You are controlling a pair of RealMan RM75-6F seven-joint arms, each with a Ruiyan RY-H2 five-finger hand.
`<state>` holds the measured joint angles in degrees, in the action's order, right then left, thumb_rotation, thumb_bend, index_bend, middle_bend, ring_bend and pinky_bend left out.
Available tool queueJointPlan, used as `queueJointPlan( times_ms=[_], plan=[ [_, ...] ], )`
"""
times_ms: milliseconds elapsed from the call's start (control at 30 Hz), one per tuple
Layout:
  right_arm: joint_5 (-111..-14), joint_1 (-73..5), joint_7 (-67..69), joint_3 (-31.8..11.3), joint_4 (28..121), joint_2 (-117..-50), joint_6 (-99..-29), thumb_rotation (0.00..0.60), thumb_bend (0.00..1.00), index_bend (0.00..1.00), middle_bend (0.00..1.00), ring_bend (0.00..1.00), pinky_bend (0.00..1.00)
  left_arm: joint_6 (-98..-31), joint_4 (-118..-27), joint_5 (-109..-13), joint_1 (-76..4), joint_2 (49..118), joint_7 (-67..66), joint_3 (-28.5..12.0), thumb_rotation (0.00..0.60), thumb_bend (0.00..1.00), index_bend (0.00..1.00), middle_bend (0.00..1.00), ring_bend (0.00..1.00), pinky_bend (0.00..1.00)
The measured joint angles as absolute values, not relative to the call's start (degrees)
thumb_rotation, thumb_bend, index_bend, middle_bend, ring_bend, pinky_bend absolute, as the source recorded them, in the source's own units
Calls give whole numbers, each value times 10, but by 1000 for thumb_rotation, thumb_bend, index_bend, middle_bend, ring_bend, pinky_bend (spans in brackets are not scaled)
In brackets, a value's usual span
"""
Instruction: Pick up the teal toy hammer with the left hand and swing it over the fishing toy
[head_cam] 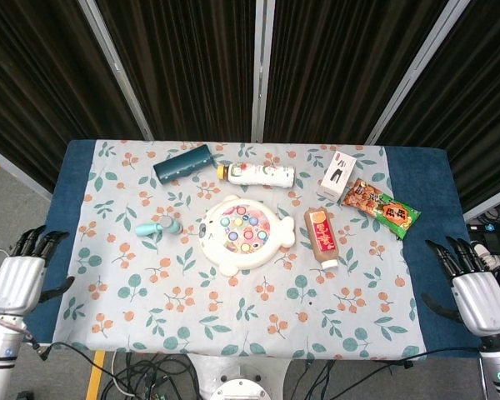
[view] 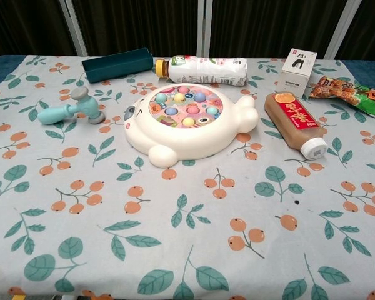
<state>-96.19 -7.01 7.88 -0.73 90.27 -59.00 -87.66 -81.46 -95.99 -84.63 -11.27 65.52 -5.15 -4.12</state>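
While the left hand had just begun to reach: the small teal plastic toy hammer lay untouched on the leaf-and-berry printed tablecloth.
Left hand: empty, fingers apart, off the table's left edge.
Right hand: empty, fingers spread, off the right edge.
Hammer from left hand: ahead and inward; much nearer to it than to the right hand.
Long axis: across the table, handle end toward the left hand, grey head toward the round white fishing toy.
Room: bare cloth between hand and handle; the fishing toy sat just beyond the head.
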Motion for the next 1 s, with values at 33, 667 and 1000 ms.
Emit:
queueJointPlan(
  times_ms=[33, 667, 1000],
  plan=[
    [-962, -70, 78, -8, 903, -590, -876, 600, 120, 68, 167, 0, 0, -799, -958, -843, -124, 656, -48, -47, 600, 213, 214, 194, 80, 115],
    [-939, -77, 71, -13, 910, -587, -855, 600, 120, 68, 167, 0, 0, -465, -776, -637, -375, 812, -52, -135, 600, 334, 290, 272, 158, 185],
    [-933, -79, 78, -14, 904, -589, -849, 600, 120, 68, 167, 0, 0, -471, -762, -606, -389, 847, -75, -128, 600, 337, 351, 273, 158, 185]
  ],
)
